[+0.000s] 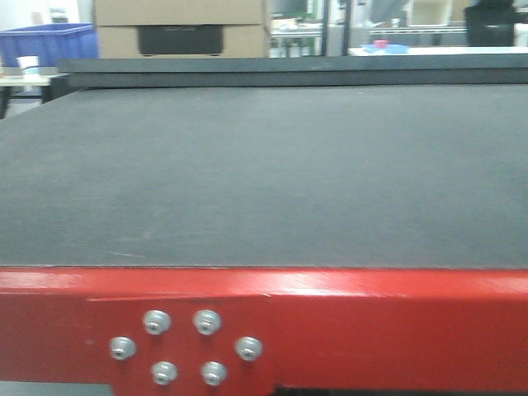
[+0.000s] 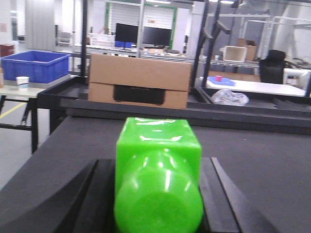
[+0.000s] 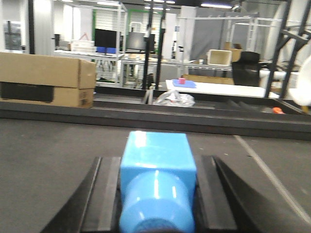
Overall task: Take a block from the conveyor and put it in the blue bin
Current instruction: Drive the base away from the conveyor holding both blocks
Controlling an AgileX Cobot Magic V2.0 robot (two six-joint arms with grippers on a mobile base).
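Left gripper (image 2: 159, 164): closed down to block width. Its dark fingers (image 2: 104, 194) look pressed flat against both sides of a bright green plastic block (image 2: 158, 143), a glossy cube with a round stub facing the camera.
Right gripper (image 3: 159, 160): same story. It's narrowed onto a light blue plastic block (image 3: 156, 153), with a finger on each flank.
Dark grey woven conveyor belt (image 1: 264, 173): nothing lies on it in the front view. Both blocks sit low over it in the wrist views, and I can't tell whether they touch it.
Blue plastic bin (image 2: 34, 65): off the belt's far left corner on a side table, well apart from both grippers. A small white cup (image 2: 22, 81) stands just beside it.
Stage: grab looks done, carry and drop not yet done.
Risk, slip: those shiny sides offer little bite, so a quick swing could twist a block loose.
Risk, snag: the black raised rail (image 2: 146, 109) and the brown cardboard box (image 2: 138, 80) stand toward the bin. A low carry could clip the rail.
Risk, crossing: the bin is leftward, so the right arm reaching across could foul the left.
Risk, miss: letting go early drops a block on the table or knocks the cup.
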